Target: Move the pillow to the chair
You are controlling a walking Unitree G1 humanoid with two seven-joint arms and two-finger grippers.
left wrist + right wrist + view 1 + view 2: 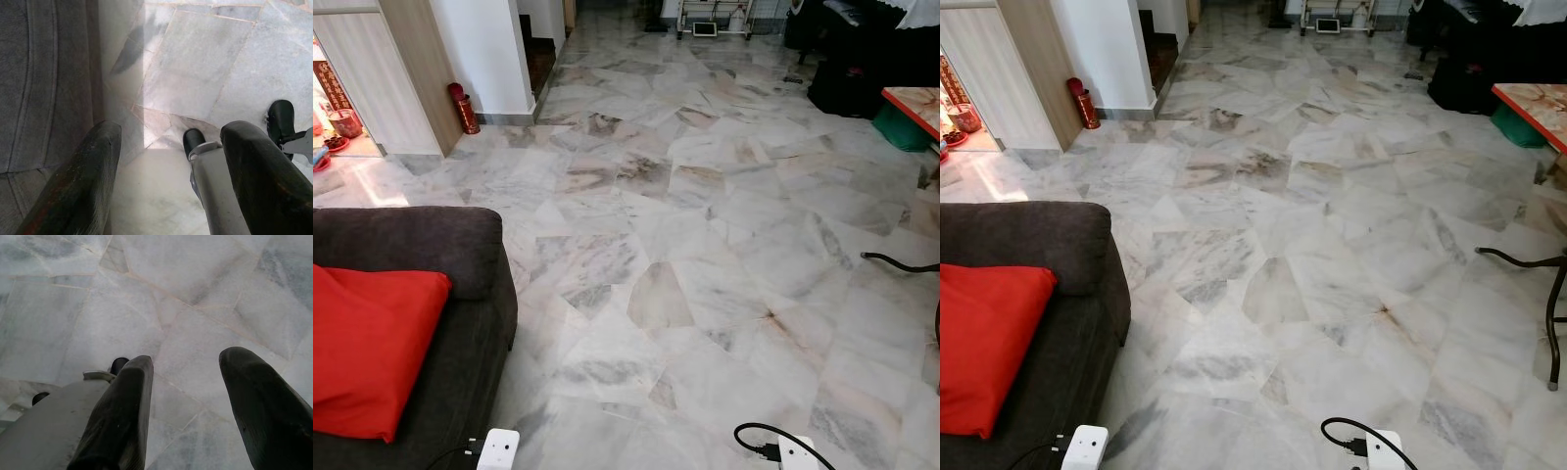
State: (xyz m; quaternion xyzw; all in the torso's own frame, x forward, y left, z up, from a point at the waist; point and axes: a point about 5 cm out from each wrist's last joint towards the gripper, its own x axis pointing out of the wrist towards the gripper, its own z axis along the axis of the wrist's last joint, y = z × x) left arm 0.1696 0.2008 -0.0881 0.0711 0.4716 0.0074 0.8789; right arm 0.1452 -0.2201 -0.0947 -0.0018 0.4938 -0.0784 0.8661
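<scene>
**Pillow unclaimed, both arms hanging idle**

My left gripper (pixel 166 181) hangs with its fingers spread and nothing between them, pointing down at the marble floor (pixel 705 245); the dark grey sofa (pixel 44 83) runs close alongside it. My right gripper (pixel 186 411) is likewise released and empty, over bare floor, well apart from anything to hold.

The red pillow (pixel 367 348) lies on the sofa seat, off to my left and nearer the left gripper than the right, resting against the armrest (pixel 421 245). I cannot make out a chair for certain; black curved metal legs (pixel 1552 294) stand beside a red-topped table (pixel 1533 108) far to my right.

The step in hand, as I judge it, is to face the pillow. I should turn left and lean in before reaching, then take it from both sides with both grippers, since a soft cushion would sag out of a single pinch.
</scene>
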